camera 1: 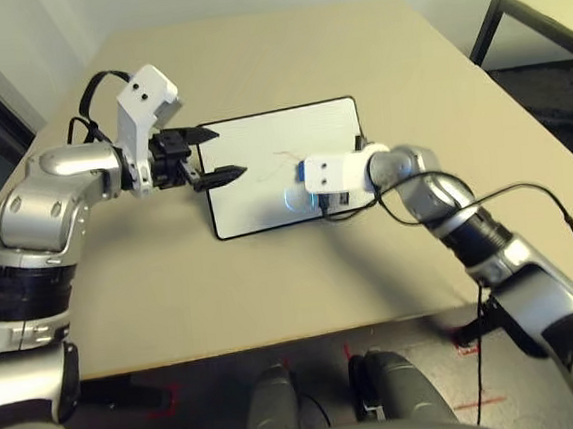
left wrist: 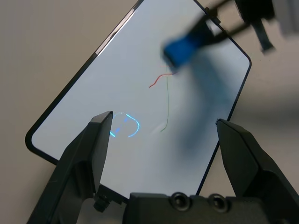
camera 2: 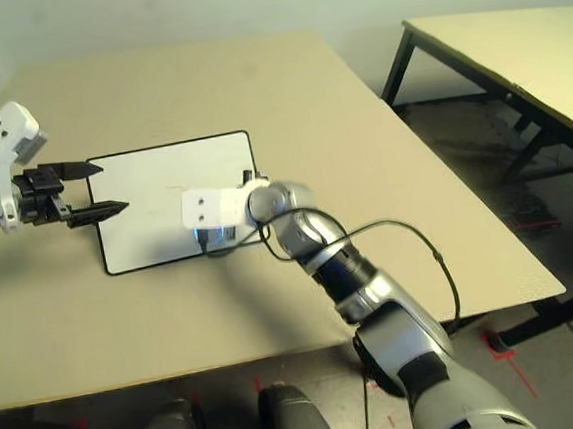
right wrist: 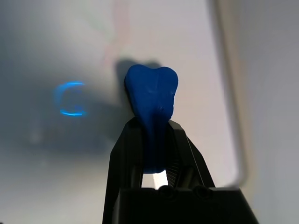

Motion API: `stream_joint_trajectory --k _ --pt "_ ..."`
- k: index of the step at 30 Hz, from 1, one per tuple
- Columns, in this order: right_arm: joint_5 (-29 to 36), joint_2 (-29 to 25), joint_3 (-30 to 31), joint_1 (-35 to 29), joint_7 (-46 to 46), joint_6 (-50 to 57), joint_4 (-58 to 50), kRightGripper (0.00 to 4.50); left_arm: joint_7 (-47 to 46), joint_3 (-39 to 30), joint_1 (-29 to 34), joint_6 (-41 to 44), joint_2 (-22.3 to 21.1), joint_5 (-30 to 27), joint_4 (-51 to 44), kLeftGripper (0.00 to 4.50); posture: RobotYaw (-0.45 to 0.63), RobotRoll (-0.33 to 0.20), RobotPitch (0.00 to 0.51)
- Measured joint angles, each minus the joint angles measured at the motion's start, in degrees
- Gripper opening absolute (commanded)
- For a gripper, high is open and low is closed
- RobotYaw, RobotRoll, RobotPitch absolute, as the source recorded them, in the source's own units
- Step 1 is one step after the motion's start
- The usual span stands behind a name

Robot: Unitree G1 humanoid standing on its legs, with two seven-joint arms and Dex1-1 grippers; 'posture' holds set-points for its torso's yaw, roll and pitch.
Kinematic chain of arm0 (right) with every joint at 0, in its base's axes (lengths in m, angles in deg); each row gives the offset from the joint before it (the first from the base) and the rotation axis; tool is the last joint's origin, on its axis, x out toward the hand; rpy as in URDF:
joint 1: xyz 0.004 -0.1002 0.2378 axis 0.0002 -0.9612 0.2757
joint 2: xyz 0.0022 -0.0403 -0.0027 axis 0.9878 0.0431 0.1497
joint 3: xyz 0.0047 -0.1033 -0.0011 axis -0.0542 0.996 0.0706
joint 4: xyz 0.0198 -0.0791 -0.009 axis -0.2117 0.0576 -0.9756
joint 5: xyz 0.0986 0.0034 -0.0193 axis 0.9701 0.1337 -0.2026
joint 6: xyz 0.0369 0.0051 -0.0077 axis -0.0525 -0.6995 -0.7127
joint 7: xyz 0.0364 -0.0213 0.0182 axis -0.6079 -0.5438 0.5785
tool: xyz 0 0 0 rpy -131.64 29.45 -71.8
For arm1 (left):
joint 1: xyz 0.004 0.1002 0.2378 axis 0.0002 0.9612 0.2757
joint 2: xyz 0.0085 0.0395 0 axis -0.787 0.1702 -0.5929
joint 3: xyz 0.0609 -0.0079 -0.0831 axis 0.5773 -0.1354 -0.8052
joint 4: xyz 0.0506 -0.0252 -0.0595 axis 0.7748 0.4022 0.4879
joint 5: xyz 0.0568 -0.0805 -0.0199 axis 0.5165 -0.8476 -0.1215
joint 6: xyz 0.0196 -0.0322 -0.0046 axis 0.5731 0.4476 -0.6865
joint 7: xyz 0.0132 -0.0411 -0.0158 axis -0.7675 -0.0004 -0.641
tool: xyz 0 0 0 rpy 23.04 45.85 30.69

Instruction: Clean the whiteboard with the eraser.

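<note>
Right wrist view showed the right tool [right wrist: 152, 144] clamped tight on the eraser [right wrist: 153, 100], its two black fingers pinching the block's lower half while the rounded blue end stuck out beyond the tips. Under that grip the eraser looked squeezed and slightly waisted, so it was probably soft, light and foam-like; a hold low on the block, leaving the free end to rub, seemed the right one. That end hung over the board [camera 1: 261, 146], near the faint red and green strokes [left wrist: 163, 88]; whether it touched the surface could not be told. The board lay flat on the tan counter [camera 1: 283, 54]. It looked thin, stiff and smooth, likely to slide if rubbed hard. The left tool [camera 1: 223, 152] hovered with its fingers spread wide above the board's left edge, holding nothing.
</note>
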Motion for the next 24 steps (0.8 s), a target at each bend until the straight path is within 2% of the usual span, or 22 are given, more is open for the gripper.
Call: stream_joint_trajectory --k 3,6,11,14,16,24 --pt "0.02 0.68 -0.14 1.12 1.14 -2.38 3.25 0.62 0.17 -0.01 0.23 0.1 -0.19 -0.06 -0.21 4.5 0.06 0.0 0.083" --pt "0.03 0.52 -0.17 0.31 0.52 -2.69 1.49 0.62 0.24 -0.02 0.52 0.55 -0.3 -0.21 -0.9 4.5 0.07 0.0 0.085" --pt "-0.02 -1.13 1.34 -11.16 -5.2 1.5 -14.22 0.62 0.31 -0.84 1.31 1.44 -0.96 -0.39 -1.47 4.5 0.06 0.0 0.092" --pt "-0.26 -1.17 2.82 -12.94 -7.37 3.53 -17.42 0.62 0.32 -0.92 1.3 1.64 -0.96 -0.4 -1.52 4.5 0.06 0.0 0.093" --pt "-0.39 -1.12 2.82 -12.15 -7.37 3.78 -16.46 0.62 0.33 -0.94 1.31 1.67 -0.97 -0.4 -1.54 4.5 0.06 0.0 0.094" --pt "-0.09 1.08 0.06 1.15 -1.27 1.29 -1.25 0.62 0.31 -1.03 1.59 1.84 -0.95 -0.44 -2.02 4.5 0.06 0.0 0.089"
